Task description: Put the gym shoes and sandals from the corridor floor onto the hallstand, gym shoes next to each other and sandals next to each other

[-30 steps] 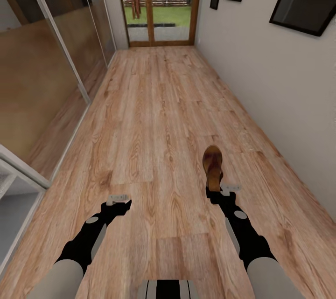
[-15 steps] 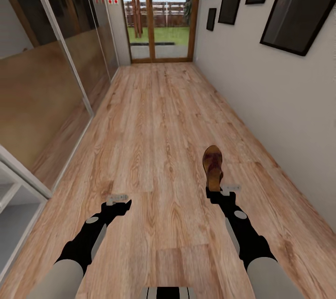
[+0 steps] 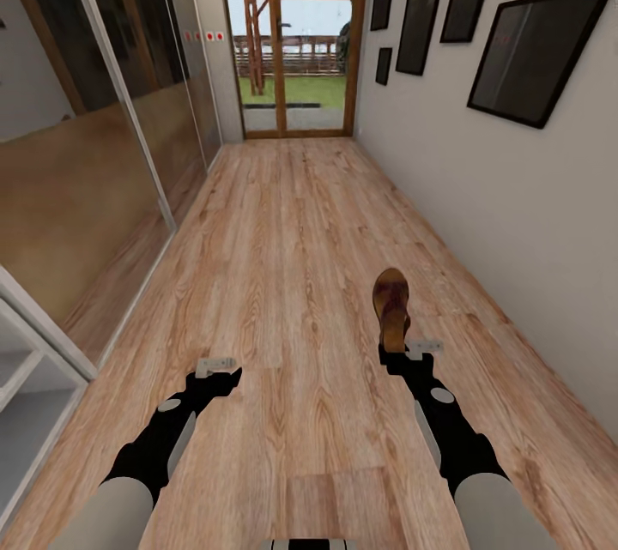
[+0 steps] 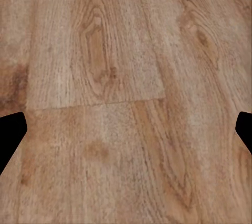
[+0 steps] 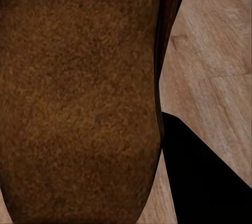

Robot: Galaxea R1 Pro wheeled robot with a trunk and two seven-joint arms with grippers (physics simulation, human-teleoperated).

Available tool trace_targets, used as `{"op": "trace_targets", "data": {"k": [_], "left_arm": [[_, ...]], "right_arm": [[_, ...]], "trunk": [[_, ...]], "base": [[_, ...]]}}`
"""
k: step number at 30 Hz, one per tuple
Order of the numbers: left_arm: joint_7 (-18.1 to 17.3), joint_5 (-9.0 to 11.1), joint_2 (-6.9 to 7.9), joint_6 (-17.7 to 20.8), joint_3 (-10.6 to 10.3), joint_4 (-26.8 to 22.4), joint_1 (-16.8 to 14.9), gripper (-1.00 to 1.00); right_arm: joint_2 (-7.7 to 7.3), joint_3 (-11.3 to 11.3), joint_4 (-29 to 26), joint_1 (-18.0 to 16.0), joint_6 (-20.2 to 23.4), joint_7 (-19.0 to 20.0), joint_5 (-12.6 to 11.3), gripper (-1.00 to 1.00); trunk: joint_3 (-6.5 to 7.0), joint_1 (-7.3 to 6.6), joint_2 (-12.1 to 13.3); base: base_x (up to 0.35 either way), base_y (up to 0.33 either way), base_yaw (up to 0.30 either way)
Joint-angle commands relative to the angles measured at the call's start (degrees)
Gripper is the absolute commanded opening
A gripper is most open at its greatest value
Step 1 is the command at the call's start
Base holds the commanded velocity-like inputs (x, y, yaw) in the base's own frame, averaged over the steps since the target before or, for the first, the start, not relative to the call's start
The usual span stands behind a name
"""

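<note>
**Three Cameras, One Hallway**

The head camera sits high and looks forward and down the hall, over both arms, to a glass door [image 3: 296, 35] far away. The left wrist camera looks down at the floor [image 4: 126, 77] from close up. The right wrist camera is very near the sandal [image 5: 79, 98], with floor beside it. The head view shows that same sandal [image 3: 392, 303] and the same wood floor [image 3: 283, 275].
</note>
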Motion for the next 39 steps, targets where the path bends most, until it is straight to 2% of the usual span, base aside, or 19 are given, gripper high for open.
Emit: {"op": "trace_targets", "data": {"k": [1,9,15,28,39], "left_arm": [[-0.55,-0.57,-0.10,0.31,0.48,-0.12,-0.02,1.00],[-0.55,-0.56,-0.17,0.31,0.47,-0.04,-0.02,1.00],[-0.55,-0.57,-0.18,0.31,0.44,0.05,-0.02,1.00],[-0.55,-0.57,-0.18,0.31,0.44,-0.02,-0.02,1.00],[-0.55,-0.57,-0.18,0.31,0.48,-0.03,-0.02,1.00]], "right_arm": [[0.09,-0.37,-0.02,-0.03,-0.04,0.34,0.47,-1.00],[0.09,-0.37,-0.06,-0.03,-0.04,0.34,0.47,-1.00],[0.09,-0.37,-0.11,-0.03,-0.04,0.34,0.47,-1.00],[0.08,-0.39,-0.13,-0.03,-0.04,0.34,0.47,-1.00],[0.04,-0.43,-0.19,-0.03,-0.04,0.34,0.47,-1.00]], "trunk": [[0.04,-0.01,-0.02],[0.29,-0.01,-0.02],[0.31,-0.01,-0.02],[0.80,-0.01,-0.02],[1.32,-0.01,-0.02]], "base": [[0.000,0.000,0.000],[-0.014,0.001,0.000],[-0.266,0.054,-0.027],[-0.332,0.087,-0.258],[-0.275,0.199,-0.278]]}}
